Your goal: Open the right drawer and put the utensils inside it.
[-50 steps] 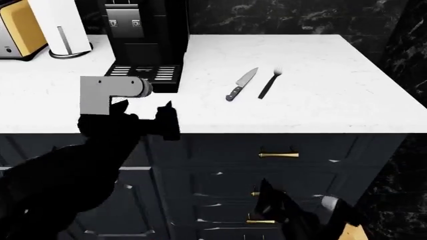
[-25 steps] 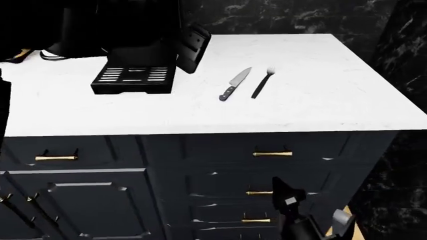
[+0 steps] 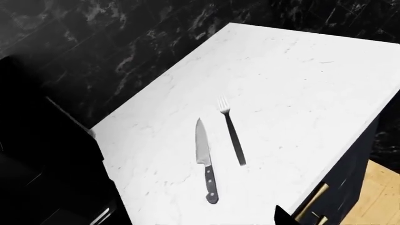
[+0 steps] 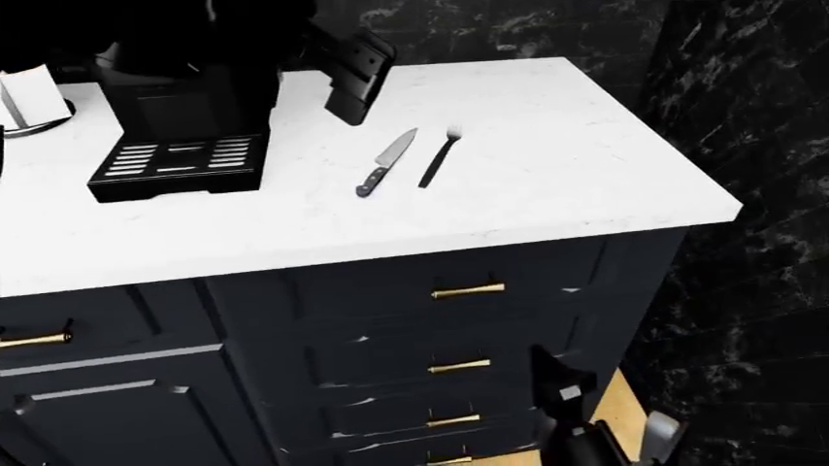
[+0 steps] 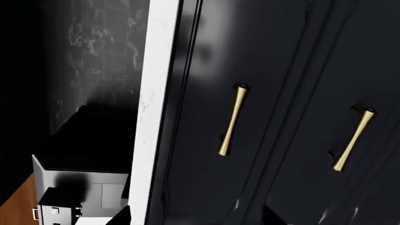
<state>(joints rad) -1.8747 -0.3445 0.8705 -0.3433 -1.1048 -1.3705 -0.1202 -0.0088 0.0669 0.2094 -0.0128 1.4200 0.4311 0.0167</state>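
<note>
White marble countertop [image 4: 545, 175] over dark navy cabinets, black marble wall behind. Right gripper [image 4: 603, 432] low before lower drawers, below counter; fingers apart. Left gripper [image 4: 352, 70] dark, above counter beside black coffee machine [image 4: 182, 126]; jaw state unclear. Right drawer with navy front [image 4: 518, 277] and brass bar handle [image 4: 468, 290] closed. Silver-bladed black-handled knife [image 4: 387, 161] and slim black-handled fork [image 4: 440, 157] lie side by side on counter, apart.
</note>
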